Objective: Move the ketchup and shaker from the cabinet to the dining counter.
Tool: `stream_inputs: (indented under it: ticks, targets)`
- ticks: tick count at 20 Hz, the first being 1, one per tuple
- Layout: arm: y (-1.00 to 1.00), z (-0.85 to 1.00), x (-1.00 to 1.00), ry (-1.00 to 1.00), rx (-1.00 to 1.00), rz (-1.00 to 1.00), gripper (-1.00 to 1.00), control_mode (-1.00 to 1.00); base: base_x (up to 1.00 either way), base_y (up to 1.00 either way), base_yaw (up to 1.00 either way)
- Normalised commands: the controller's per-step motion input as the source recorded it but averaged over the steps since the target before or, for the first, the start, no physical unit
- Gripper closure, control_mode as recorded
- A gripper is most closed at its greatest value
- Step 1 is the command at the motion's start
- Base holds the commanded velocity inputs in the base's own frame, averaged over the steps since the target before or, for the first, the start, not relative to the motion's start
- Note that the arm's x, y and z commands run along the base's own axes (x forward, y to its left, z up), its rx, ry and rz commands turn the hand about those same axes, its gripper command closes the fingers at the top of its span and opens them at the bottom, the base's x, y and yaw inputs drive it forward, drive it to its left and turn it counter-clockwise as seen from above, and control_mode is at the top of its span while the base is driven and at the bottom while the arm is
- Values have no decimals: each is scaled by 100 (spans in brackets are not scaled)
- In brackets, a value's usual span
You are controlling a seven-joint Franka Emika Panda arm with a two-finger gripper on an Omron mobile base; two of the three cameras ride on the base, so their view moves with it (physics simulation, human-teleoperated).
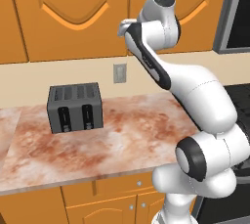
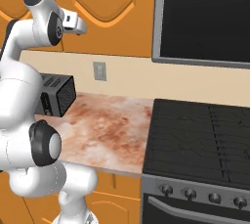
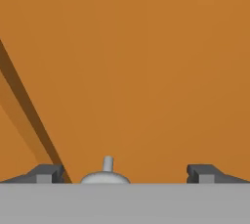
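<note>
Arm is reaching up to the cabinet (image 1: 73, 17), whose doors are closed in both base views; the ketchup and shaker are presumably behind them, so their exact position cannot be confirmed. In the hand view the gripper (image 3: 125, 173) is standing with fingers spread wide, the small silver knob (image 3: 106, 173) sitting between the fingertips against the orange door panel. Judged step: closing on the knob to pull the door open. Risk: the knob is small and rounded, and is lying off-centre toward one finger, so the fingers could slip off when pulling. The toaster (image 1: 74, 107) is sitting on the worktop (image 1: 127, 135) below, well apart.
</note>
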Motion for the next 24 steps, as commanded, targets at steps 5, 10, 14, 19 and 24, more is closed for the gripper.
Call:
stream_inputs:
  ticks: [5,10,14,19,24]
  targets:
    - [12,-1,14,0,3,-3,-100,-100,0,0,0]
    - [5,-7,39,-6,0,0,100,-100,0,0,0]
    - [7,-11,41,-2,0,0,100,-100,0,0,0]
    - [15,-5,15,-1,2,-3,100,-100,0,0,0]
    - [30,0,2,-2,7,-9,100,-100,0,0,0]
